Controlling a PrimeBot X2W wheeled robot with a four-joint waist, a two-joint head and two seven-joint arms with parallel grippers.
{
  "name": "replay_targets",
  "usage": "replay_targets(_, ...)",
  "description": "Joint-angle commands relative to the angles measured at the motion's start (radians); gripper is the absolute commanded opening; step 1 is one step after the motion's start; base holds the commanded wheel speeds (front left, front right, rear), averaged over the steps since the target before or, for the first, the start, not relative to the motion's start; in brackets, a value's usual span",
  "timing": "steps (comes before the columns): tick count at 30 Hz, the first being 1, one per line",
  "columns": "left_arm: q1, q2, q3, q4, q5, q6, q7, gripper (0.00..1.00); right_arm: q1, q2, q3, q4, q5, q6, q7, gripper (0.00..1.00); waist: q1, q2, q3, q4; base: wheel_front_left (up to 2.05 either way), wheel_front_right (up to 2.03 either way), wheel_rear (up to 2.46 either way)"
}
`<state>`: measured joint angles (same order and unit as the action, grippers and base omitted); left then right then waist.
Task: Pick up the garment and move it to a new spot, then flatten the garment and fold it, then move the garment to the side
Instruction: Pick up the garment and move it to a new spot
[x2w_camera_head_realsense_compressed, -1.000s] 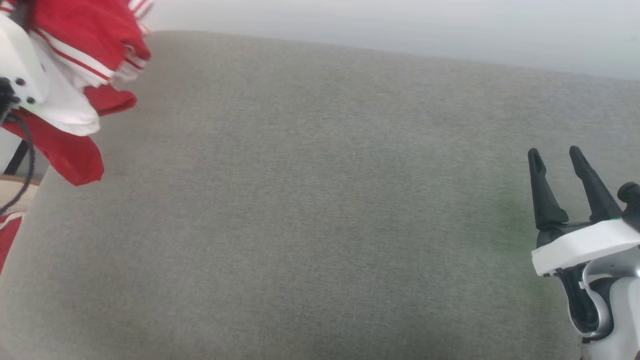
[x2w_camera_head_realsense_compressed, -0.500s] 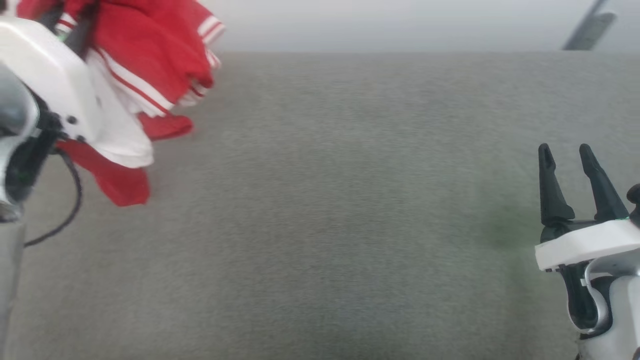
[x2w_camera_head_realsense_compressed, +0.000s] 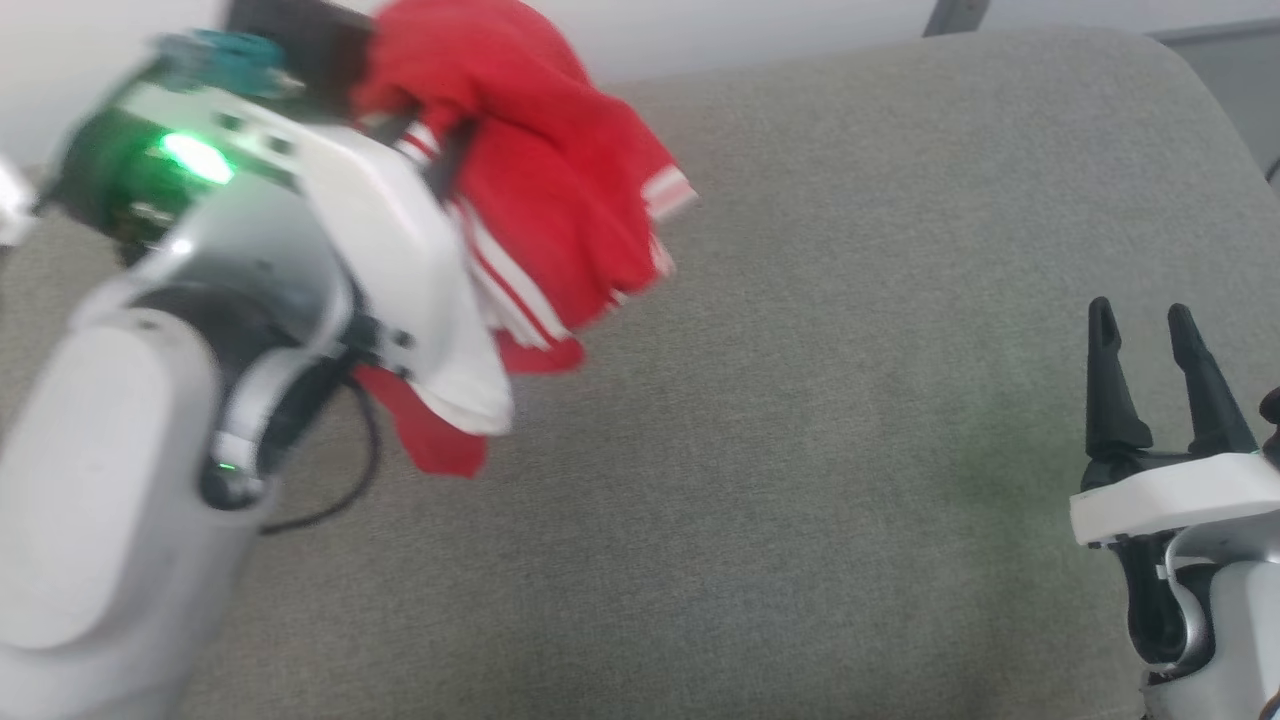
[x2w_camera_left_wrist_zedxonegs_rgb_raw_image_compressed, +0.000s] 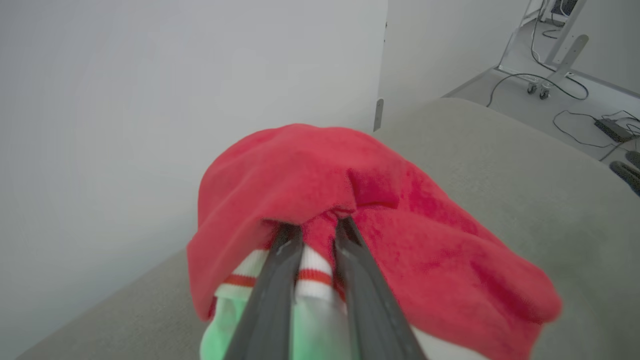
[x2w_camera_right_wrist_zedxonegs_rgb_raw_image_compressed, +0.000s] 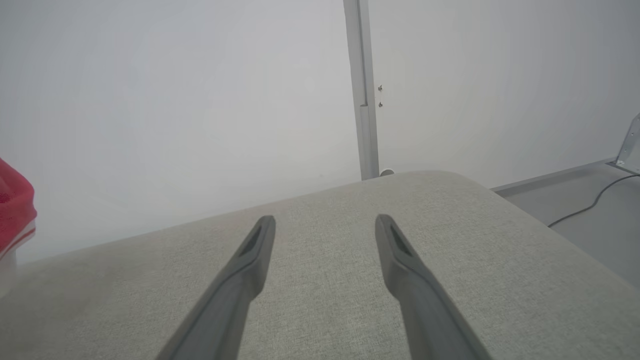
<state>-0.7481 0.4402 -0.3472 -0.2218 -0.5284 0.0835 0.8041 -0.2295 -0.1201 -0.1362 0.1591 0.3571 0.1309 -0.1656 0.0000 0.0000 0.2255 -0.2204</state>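
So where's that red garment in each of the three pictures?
Head view: the garment hangs bunched at upper left.
Left wrist view: it sits at the centre, pinched in the left gripper.
Right wrist view: it is a sliver at the left edge.
Shared landmark: the grey table top, seen in all three.

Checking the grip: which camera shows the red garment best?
The left wrist view: the garment lies close and sharp, bunched over the left gripper, whose fingers pinch a fold. The head view shows it blurred, hanging off the left arm. The right wrist view catches a red-and-white edge at its left.
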Motion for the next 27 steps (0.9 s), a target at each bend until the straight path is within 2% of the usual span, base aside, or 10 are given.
replay_targets(1, 0.012, -0.009, -0.019, 0.008, 0.004, -0.005, 0.007, 0.00, 0.000, 0.009, 0.004, 0.003, 0.002, 0.000, -0.009, 1.00, 0.0000, 0.0000, 0.011, -0.012, 0.00, 0.00, 0.00)
replay_targets(10, 0.097, -0.061, -0.136, 0.117, 0.009, -0.030, 0.010, 0.00, -0.022, 0.020, 0.052, 0.033, 0.022, 0.000, -0.023, 1.00, 0.0000, 0.0000, 0.031, -0.021, 0.00, 0.00, 0.00)
replay_targets(15, 0.129, -0.075, -0.185, 0.252, 0.013, -0.048, 0.011, 0.00, -0.039, 0.020, 0.077, 0.055, 0.036, 0.000, -0.033, 1.00, 0.0000, 0.0000, 0.045, -0.019, 0.00, 0.00, 0.00)
replay_targets(21, 0.131, -0.090, -0.235, 0.433, 0.017, -0.092, -0.007, 0.01, -0.059, 0.013, 0.114, 0.081, 0.055, 0.000, -0.045, 1.00, 0.0000, 0.0000, 0.058, -0.017, 0.00, 0.00, 0.00)
replay_targets(22, 0.127, -0.091, -0.244, 0.463, 0.020, -0.100, -0.008, 0.05, -0.063, 0.012, 0.119, 0.085, 0.057, 0.000, -0.048, 1.00, 0.0000, 0.0000, 0.059, -0.017, 0.00, 0.00, 0.00)
replay_targets(24, 0.121, -0.107, -0.256, 0.512, 0.013, -0.111, -0.014, 0.37, -0.066, 0.012, 0.125, 0.091, 0.060, 0.000, -0.051, 1.00, 0.0000, 0.0000, 0.060, -0.013, 0.00, 0.00, 0.00)
replay_targets(25, 0.118, -0.115, -0.260, 0.533, 0.012, -0.117, -0.022, 0.44, -0.067, 0.011, 0.128, 0.094, 0.062, 0.000, -0.052, 1.00, 0.0000, 0.0000, 0.059, -0.010, 0.00, 0.00, 0.00)
replay_targets(26, 0.114, -0.124, -0.261, 0.550, 0.006, -0.125, -0.032, 0.82, -0.070, 0.010, 0.132, 0.096, 0.066, 0.000, -0.053, 1.00, 0.0000, 0.0000, 0.057, -0.007, 0.00, 0.00, 0.00)
replay_targets(27, 0.106, -0.130, -0.260, 0.561, -0.001, -0.130, -0.041, 1.00, -0.073, 0.009, 0.139, 0.096, 0.070, 0.000, -0.055, 1.00, 0.0000, 0.0000, 0.055, -0.004, 0.00, 0.00, 0.00)
